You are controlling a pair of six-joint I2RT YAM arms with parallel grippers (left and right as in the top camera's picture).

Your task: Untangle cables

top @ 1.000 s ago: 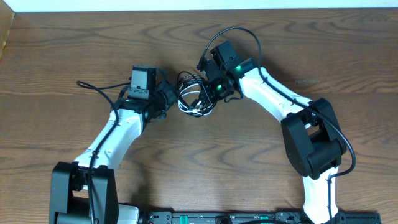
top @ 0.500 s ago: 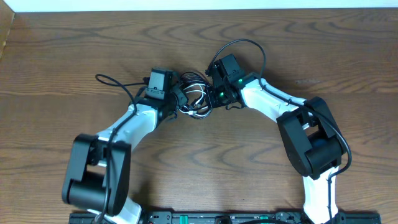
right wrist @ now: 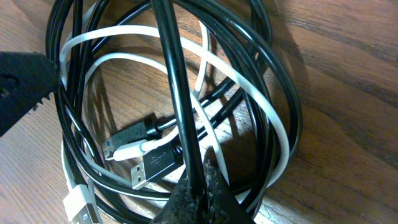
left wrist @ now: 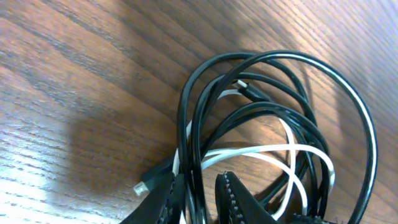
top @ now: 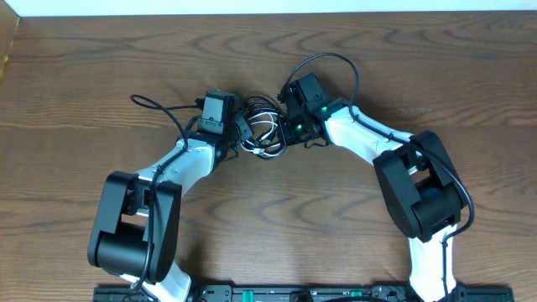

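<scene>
Black cable (right wrist: 174, 74) and white cable (right wrist: 273, 134) on brown wood-grain table (top: 84, 75)

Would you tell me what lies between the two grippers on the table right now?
The tangled bundle of black cable and white cable fills that stretch in the overhead view, with the left gripper and right gripper at its sides.

No readable text, labels, numbers — none on any surface.

- We see a brown wood-grain desk (top: 101, 75) filling all three views;
- we see a pale strip (top: 268, 6) along its far edge
</scene>
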